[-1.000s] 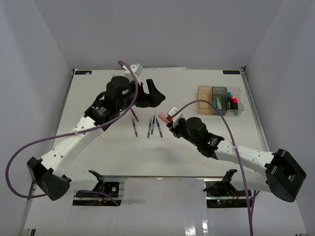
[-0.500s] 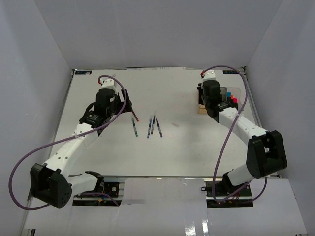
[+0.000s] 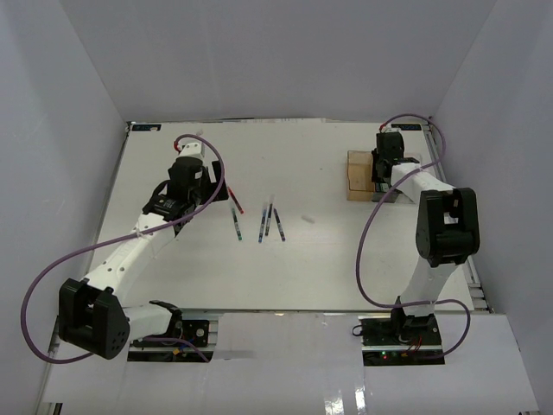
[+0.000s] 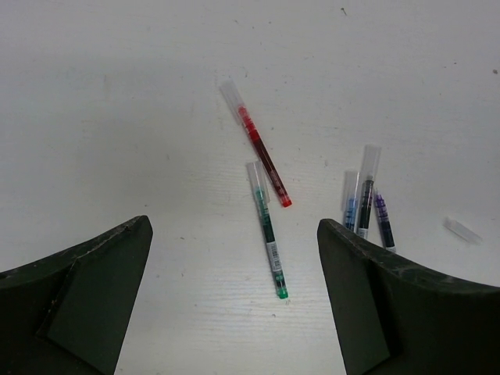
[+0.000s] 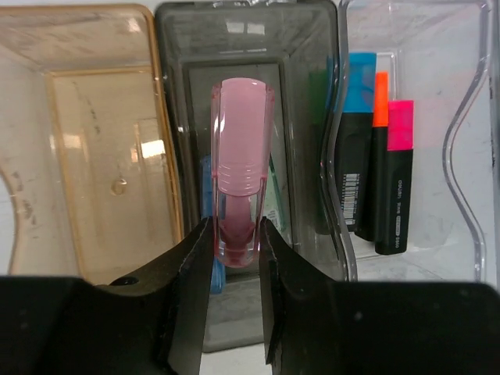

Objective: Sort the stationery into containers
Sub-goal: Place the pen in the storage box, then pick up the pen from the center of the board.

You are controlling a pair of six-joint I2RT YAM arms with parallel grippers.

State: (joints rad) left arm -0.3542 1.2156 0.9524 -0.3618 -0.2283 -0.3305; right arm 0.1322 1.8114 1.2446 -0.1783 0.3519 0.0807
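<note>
My right gripper [image 5: 236, 234] is shut on a short pink marker [image 5: 241, 156] and holds it over the smoky grey bin [image 5: 173, 101], which has blue and mint markers in it. The amber bin [image 5: 94, 156] to its left is empty. The clear bin [image 5: 469, 156] to its right holds black highlighters [image 5: 391, 203] with blue, orange and pink caps. My left gripper [image 4: 234, 258] is open and hovers above a red pen [image 4: 260, 156] and a green pen [image 4: 268, 230]. Blue [image 4: 350, 205], black [image 4: 366, 191] and purple [image 4: 383, 221] pens lie to the right.
A loose clear cap [image 4: 462, 230] lies on the white table right of the pens. In the top view the bins [image 3: 358, 186] stand at the back right under my right gripper [image 3: 383, 169], and the pens [image 3: 262, 225] lie mid-table right of my left gripper [image 3: 214, 192].
My right arm has swung from the table's middle to the bins, carrying the pink marker. My left arm has drawn back to the left and now hovers beside the pens.
</note>
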